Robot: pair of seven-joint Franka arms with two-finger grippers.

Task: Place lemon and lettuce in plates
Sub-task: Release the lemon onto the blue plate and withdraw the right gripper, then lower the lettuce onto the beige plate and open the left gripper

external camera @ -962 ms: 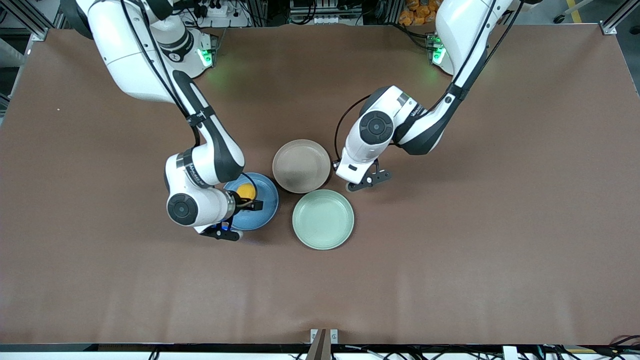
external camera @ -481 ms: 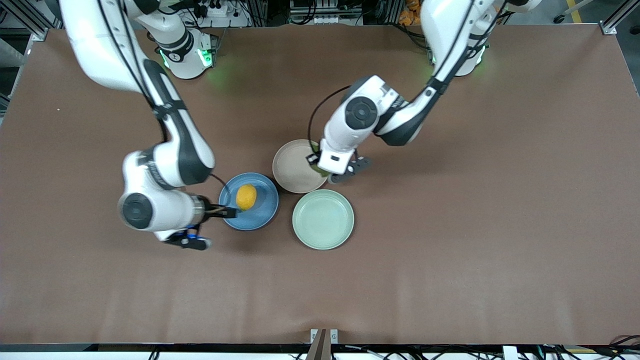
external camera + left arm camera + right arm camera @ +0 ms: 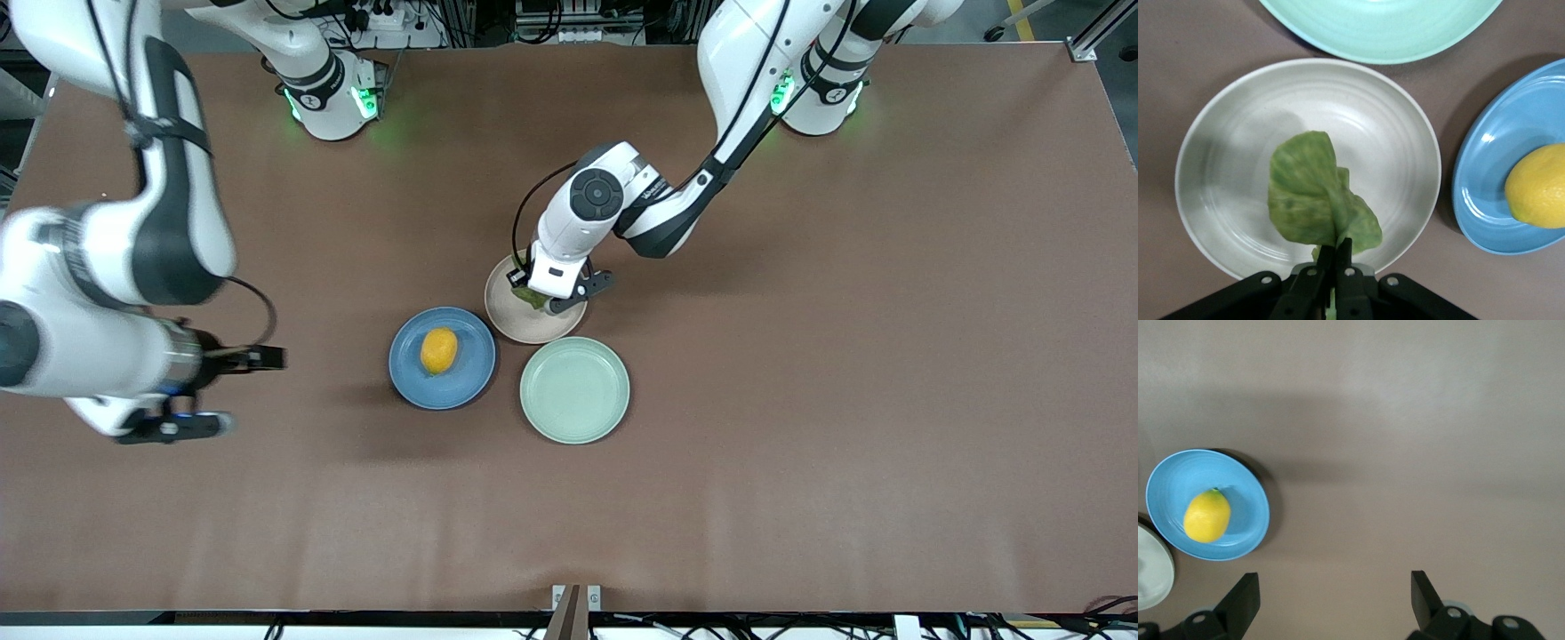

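While your left gripper [image 3: 1333, 257] hangs over the beige plate [image 3: 507, 313], its fingers pinch the lettuce [image 3: 1315, 197] by one edge, the leaf dangling above that plate's middle. Your right gripper [image 3: 1335, 593], fingers spread wide, hovers over bare table toward the right arm's end. The lemon [image 3: 438, 350] lies in the blue plate [image 3: 468, 382].

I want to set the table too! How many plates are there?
3. The blue plate holds the lemon. The beige plate lies beside it, under the lettuce pinched in the left gripper. The mint-green plate sits nearest the front camera.
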